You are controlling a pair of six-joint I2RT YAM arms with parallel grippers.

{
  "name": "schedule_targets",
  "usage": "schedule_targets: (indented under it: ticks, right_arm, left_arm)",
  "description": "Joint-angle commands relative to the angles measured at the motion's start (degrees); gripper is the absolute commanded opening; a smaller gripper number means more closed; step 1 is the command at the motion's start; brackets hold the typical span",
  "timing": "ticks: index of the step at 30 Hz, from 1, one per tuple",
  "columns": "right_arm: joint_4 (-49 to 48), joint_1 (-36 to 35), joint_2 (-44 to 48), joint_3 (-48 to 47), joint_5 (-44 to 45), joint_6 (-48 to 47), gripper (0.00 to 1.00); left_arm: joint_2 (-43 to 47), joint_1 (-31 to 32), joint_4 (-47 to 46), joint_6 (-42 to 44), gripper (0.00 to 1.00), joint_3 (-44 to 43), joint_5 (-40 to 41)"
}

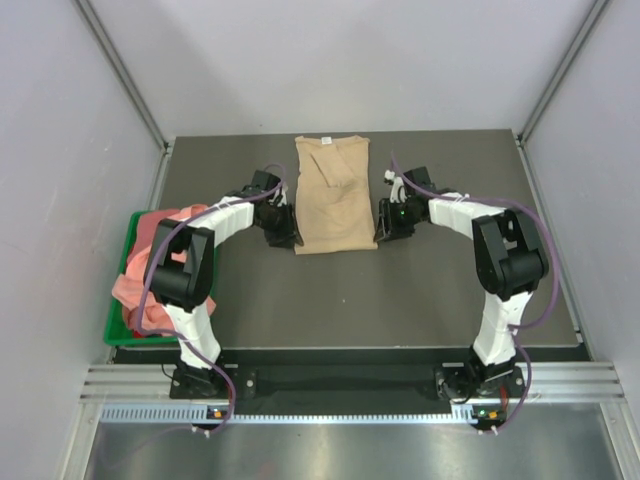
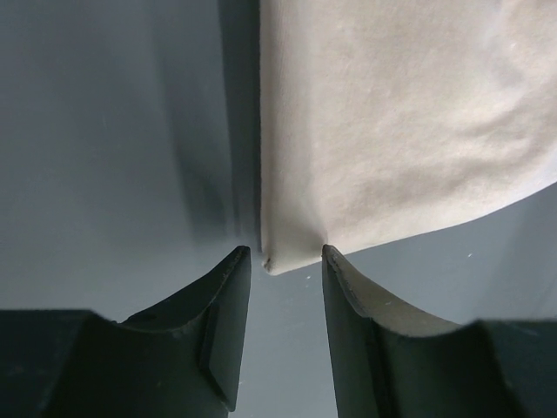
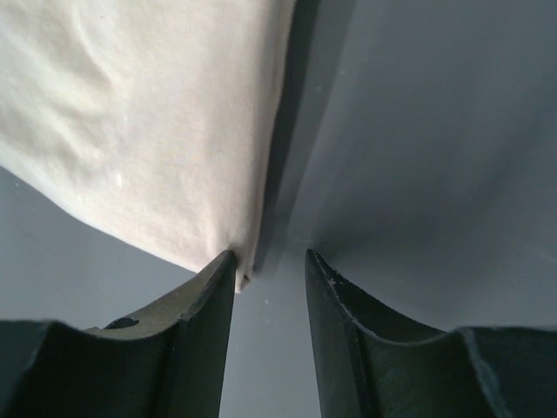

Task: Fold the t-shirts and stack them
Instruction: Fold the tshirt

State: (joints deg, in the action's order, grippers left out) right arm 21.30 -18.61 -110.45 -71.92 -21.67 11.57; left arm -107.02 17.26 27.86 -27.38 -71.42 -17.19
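Note:
A tan t-shirt [image 1: 335,195] lies folded into a long narrow strip at the back middle of the dark table. My left gripper [image 1: 287,237] is at the strip's near left corner and my right gripper [image 1: 384,232] is at its near right corner. Seen from the left wrist, the tan cloth [image 2: 392,131] ends in a corner just between the open tips of the left gripper [image 2: 285,254], not pinched. Seen from the right wrist, the cloth [image 3: 139,113] touches the left fingertip [image 3: 222,270] of the open right gripper [image 3: 270,259]. Salmon-pink t-shirts [image 1: 150,262] lie bunched in the bin.
A green plastic bin [image 1: 112,330] stands at the table's left edge beside the left arm, with pink cloth spilling over its rim. Grey walls and metal posts close in the table [image 1: 400,300] on three sides.

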Motion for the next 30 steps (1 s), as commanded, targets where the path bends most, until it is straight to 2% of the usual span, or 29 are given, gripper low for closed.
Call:
schedule_targets:
  ticks: [1, 10, 13, 14, 15, 17, 23, 30]
  right_arm:
    - [-4.51, -0.72, -0.29, 1.6, -2.24, -0.59, 0.39]
    - [-7.59, -0.73, 1.11, 4.86, -4.17, 0.73, 0.34]
    - [-7.33, -0.73, 2.08, 5.47, -3.3, 1.08, 0.25]
    - [-7.5, -0.81, 2.52, 6.43, -3.29, 1.08, 0.12]
    - [-7.67, -0.81, 3.05, 6.88, -3.12, 1.0, 0.06]
    - [-7.94, -0.73, 5.07, 8.98, -1.89, 1.43, 0.0]
    - [-10.49, -0.9, 14.03, 18.64, 1.45, 5.3, 0.0]
    - [-10.93, -2.83, 25.01, 32.09, 5.67, 10.22, 0.0]
  left_arm:
    - [-0.38, 0.23, -0.87, -0.4, 0.43, 1.1, 0.84]
    - [-1.17, 0.41, -1.66, -0.75, 0.37, 1.81, -1.44]
    - [-1.17, 0.41, -2.02, -1.01, 0.22, 1.63, -2.49]
    - [-1.26, 0.41, -2.1, -1.1, 0.07, 1.72, -2.76]
    - [-1.26, 0.41, -2.1, -1.36, 0.0, 1.63, -2.93]
    - [-1.08, 0.5, -1.23, -2.68, 0.0, 1.63, -2.41]
    - [4.53, 4.18, 0.71, -6.37, 0.0, 5.76, -0.13]
    - [11.04, 10.95, 4.31, -9.62, 0.0, 13.74, 8.03]
